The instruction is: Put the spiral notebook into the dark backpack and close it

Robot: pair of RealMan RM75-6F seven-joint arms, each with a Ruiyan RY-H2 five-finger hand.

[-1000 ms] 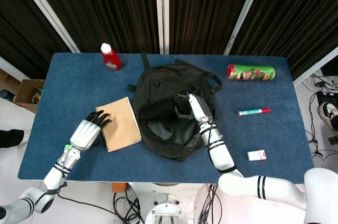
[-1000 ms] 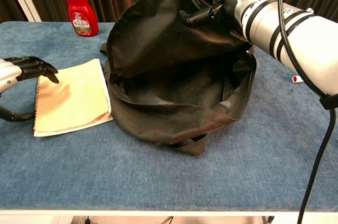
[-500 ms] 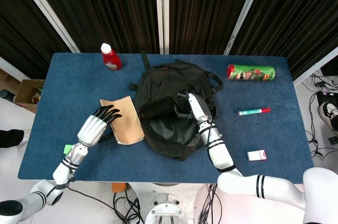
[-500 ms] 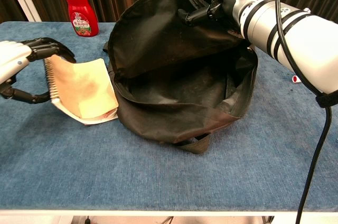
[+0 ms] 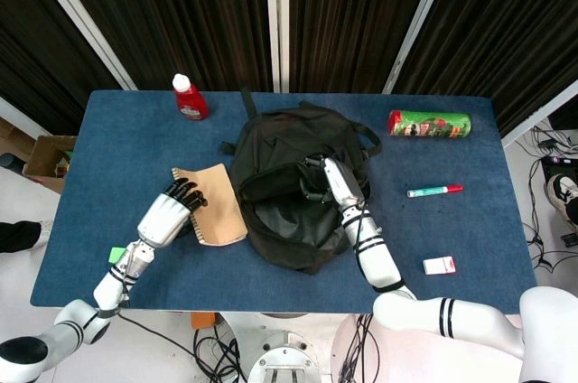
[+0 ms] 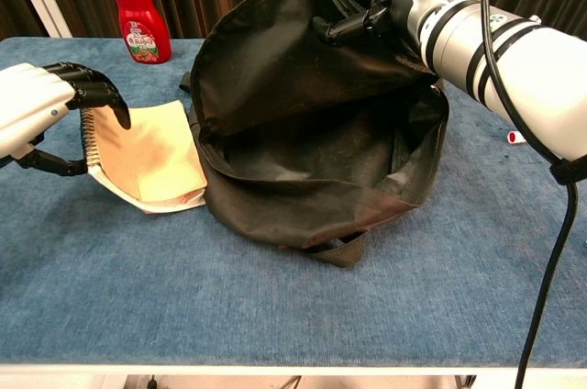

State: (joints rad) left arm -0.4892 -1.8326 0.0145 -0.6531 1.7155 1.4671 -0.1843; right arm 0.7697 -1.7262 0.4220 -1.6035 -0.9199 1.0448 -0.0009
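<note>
Head view: the spiral notebook [image 5: 214, 204] lies on the table [image 5: 117, 139] just left of the dark backpack [image 5: 293, 184]. The left hand [image 5: 168, 214] is closed over its spiral edge. The backpack's mouth is held open by the right hand [image 5: 327, 182], fingers clamped on the upper flap.

Chest view: the notebook's spiral edge is seen raised off the cloth, gripped between the left hand's fingers [image 6: 92, 91] above and thumb below; the far edge rests beside the backpack. The insertion step is judged just begun. Next, the notebook would need lifting clear and sliding rightward into the held-open mouth.
</note>
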